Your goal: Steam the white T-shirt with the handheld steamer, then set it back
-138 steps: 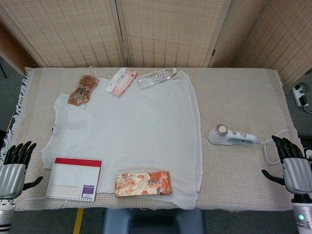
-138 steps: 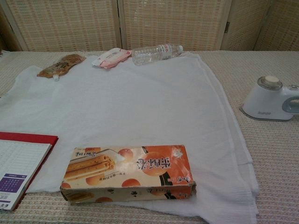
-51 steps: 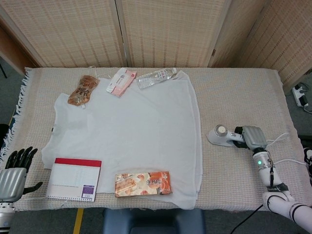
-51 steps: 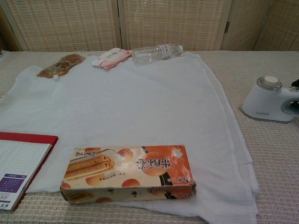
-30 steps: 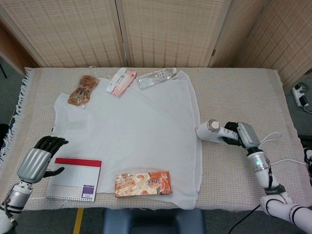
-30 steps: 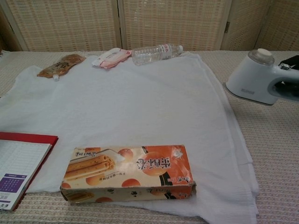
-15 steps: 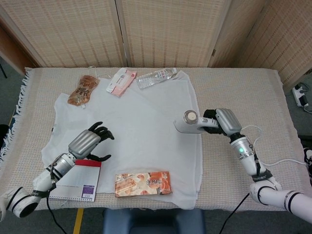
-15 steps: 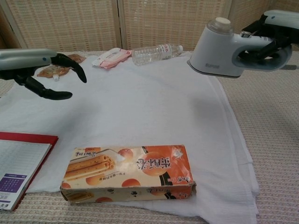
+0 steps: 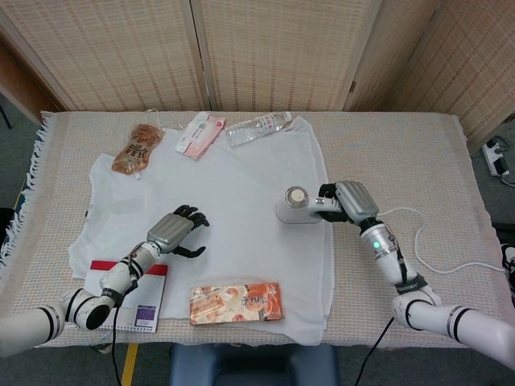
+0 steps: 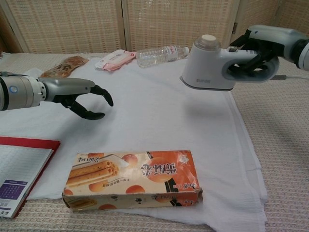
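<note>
The white T-shirt (image 9: 225, 201) (image 10: 159, 111) lies spread flat over the middle of the table. My right hand (image 9: 350, 201) (image 10: 258, 46) grips the handle of the white handheld steamer (image 9: 299, 207) (image 10: 207, 63), holding it in the air above the shirt's right edge, base downward. Its cord (image 9: 426, 245) trails off to the right. My left hand (image 9: 175, 231) (image 10: 79, 99) hovers over the shirt's left part, fingers curved and apart, holding nothing.
On the shirt's front edge lie an orange snack box (image 9: 236, 302) (image 10: 133, 179) and a red-edged notebook (image 9: 121, 293) (image 10: 19, 169). At the back are a brown pouch (image 9: 137, 147), a pink packet (image 9: 201, 133) and a water bottle (image 9: 257, 127). A woven cloth (image 9: 394, 153) covers the table.
My right hand carried the lifted steamer further left over the shirt's right edge. The left hand moved right and inward over the shirt, staying empty.
</note>
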Robot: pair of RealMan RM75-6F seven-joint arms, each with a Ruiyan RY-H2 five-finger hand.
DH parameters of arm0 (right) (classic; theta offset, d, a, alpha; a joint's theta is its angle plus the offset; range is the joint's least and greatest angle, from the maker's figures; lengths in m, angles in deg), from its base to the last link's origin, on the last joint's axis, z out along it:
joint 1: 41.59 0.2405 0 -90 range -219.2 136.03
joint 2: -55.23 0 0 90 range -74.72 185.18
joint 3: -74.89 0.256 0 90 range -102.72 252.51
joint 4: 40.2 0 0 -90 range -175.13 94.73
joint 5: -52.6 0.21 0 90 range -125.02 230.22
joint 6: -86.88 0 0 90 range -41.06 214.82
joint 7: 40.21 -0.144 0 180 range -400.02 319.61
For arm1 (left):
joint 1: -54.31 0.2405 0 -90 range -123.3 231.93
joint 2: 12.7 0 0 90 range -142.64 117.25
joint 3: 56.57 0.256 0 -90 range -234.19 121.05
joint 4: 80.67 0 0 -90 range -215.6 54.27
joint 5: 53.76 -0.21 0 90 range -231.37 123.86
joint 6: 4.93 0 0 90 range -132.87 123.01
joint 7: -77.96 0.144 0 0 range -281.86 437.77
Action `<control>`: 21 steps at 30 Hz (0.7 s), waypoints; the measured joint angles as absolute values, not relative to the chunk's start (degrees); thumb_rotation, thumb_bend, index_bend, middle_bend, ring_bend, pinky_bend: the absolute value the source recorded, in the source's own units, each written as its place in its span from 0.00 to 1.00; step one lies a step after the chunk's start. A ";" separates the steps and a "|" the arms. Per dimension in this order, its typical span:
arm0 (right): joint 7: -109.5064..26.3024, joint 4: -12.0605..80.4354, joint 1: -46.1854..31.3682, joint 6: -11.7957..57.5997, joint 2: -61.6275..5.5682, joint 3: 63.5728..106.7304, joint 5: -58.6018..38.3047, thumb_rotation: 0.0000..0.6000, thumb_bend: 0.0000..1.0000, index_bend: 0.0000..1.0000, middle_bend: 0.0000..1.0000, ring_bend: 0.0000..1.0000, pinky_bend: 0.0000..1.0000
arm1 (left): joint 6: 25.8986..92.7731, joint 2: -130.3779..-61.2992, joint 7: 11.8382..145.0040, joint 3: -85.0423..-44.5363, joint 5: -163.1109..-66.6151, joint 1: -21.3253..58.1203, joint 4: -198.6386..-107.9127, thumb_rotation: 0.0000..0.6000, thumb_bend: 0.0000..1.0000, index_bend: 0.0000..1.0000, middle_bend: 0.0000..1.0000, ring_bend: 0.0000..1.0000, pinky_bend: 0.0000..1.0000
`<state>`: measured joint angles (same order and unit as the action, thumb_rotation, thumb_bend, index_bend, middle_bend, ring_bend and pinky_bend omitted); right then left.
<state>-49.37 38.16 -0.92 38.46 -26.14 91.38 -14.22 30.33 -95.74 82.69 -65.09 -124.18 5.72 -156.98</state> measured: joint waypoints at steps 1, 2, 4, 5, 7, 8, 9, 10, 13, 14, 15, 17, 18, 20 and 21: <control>-49.03 37.25 -0.54 38.61 -27.00 91.26 -14.18 1.00 0.48 0.82 0.85 0.82 0.89 | 30.41 -95.97 83.27 -64.75 -123.82 5.76 -156.73 0.49 0.40 0.20 0.15 0.06 0.00; -48.76 36.47 -0.22 38.71 -27.73 91.17 -14.16 1.00 0.49 0.82 0.85 0.82 0.89 | 30.56 -96.20 84.11 -64.32 -123.49 5.81 -156.48 0.49 0.40 0.18 0.14 0.05 0.00; -48.14 34.43 0.59 38.94 -29.75 90.98 -14.14 1.00 0.49 0.82 0.85 0.82 0.89 | 30.94 -96.52 85.56 -63.72 -123.03 5.89 -156.19 0.48 0.40 0.14 0.14 0.04 0.00; -47.91 33.50 0.97 39.06 -30.68 90.91 -14.13 1.00 0.49 0.82 0.85 0.82 0.89 | 31.24 -96.72 86.56 -63.35 -122.58 5.95 -156.11 0.48 0.40 0.12 0.13 0.04 0.00; -47.48 31.30 1.90 39.37 -32.92 90.80 -14.13 1.00 0.50 0.82 0.85 0.82 0.89 | 31.72 -96.93 87.82 -62.94 -121.65 6.02 -156.19 0.49 0.40 0.10 0.11 0.03 0.00; -47.36 30.38 2.31 39.51 -33.87 90.77 -14.14 1.00 0.50 0.82 0.85 0.82 0.89 | 32.11 -97.02 88.57 -62.75 -121.23 6.04 -156.32 0.49 0.40 0.10 0.11 0.03 0.00; -47.27 29.52 2.72 39.63 -34.81 90.75 -14.17 1.00 0.50 0.82 0.85 0.82 0.89 | 32.38 -97.07 89.10 -62.63 -121.00 6.05 -156.46 0.49 0.40 0.10 0.11 0.03 0.00; -47.23 28.44 3.23 39.73 -36.02 90.77 -14.23 1.00 0.50 0.82 0.85 0.82 0.89 | 32.60 -97.10 89.61 -62.51 -120.71 6.04 -156.66 0.49 0.40 0.09 0.11 0.02 0.00; -47.38 26.10 4.47 39.84 -38.87 90.90 -14.54 1.00 0.50 0.82 0.85 0.82 0.89 | 32.93 -97.19 90.95 -62.09 -119.85 5.89 -157.48 0.49 0.40 0.09 0.11 0.02 0.00; -47.40 25.45 4.84 39.86 -39.63 90.93 -14.70 1.00 0.50 0.82 0.85 0.82 0.89 | 32.97 -97.25 91.37 -61.94 -119.57 5.79 -157.63 0.49 0.40 0.09 0.11 0.02 0.00; -47.39 24.80 5.20 39.88 -40.34 90.93 -14.90 1.00 0.50 0.82 0.85 0.82 0.89 | 33.01 -97.33 91.66 -61.85 -119.33 5.72 -157.70 0.49 0.39 0.09 0.10 0.02 0.00; -47.18 23.26 5.98 39.89 -41.89 90.82 -15.46 1.00 0.50 0.82 0.85 0.82 0.89 | 33.00 -97.53 92.07 -61.72 -118.66 5.57 -157.79 0.50 0.39 0.09 0.10 0.01 0.00; -47.03 22.64 6.29 39.88 -42.50 90.74 -15.72 1.00 0.50 0.82 0.85 0.82 0.89 | 32.94 -97.61 92.18 -61.68 -118.32 5.50 -157.83 0.50 0.39 0.10 0.10 0.01 0.00; -46.60 21.31 6.88 39.85 -43.75 90.47 -16.29 1.00 0.50 0.82 0.85 0.82 0.89 | 32.70 -97.78 92.65 -61.52 -117.52 5.27 -157.85 0.49 0.39 0.10 0.10 0.02 0.00; -46.39 20.79 7.06 39.81 -44.20 90.31 -16.55 1.00 0.50 0.82 0.85 0.82 0.89 | 32.53 -97.81 92.93 -61.42 -117.15 5.17 -157.86 0.50 0.39 0.10 0.10 0.02 0.00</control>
<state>-46.39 20.79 7.06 39.81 -44.20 90.31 -16.55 32.53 -97.81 92.93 -61.42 -117.15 5.17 -157.86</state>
